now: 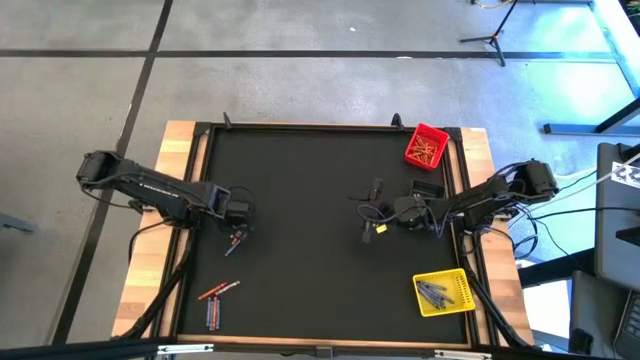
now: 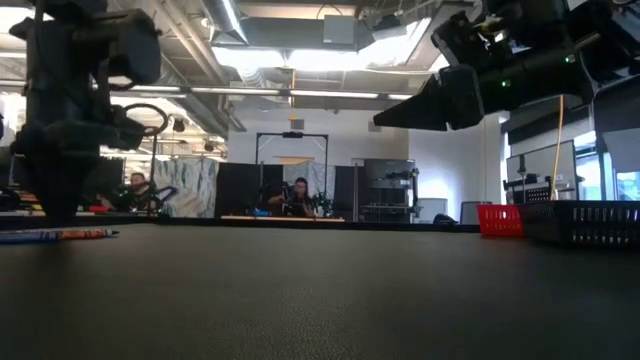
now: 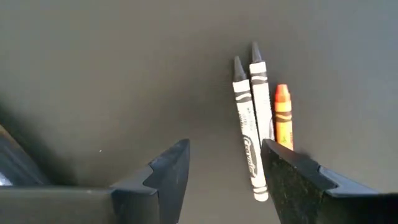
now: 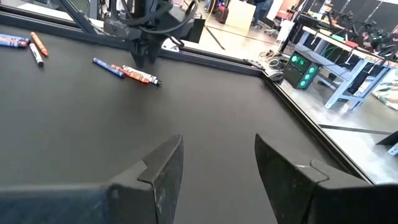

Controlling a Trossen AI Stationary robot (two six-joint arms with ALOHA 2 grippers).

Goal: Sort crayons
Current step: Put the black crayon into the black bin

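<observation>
my left gripper (image 3: 225,180) spread, empty, low over the tabletop (image 1: 310,200) | two grey crayons (image 3: 252,130) and an orange crayon (image 3: 283,115) lie just beside its fingertips | my right gripper (image 4: 217,171) spread, empty, raised mid-table | more crayons (image 1: 216,305) loose near front-left edge

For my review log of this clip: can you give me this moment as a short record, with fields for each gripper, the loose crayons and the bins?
left gripper: open, low over the mat's left side, above two grey crayons and an orange crayon, holding nothing
right gripper: open, empty, raised over the mat's right side
other loose crayons: small group near the front left of the mat
red bin: back right corner, holds orange crayons
yellow bin: front right, holds grey crayons
</observation>
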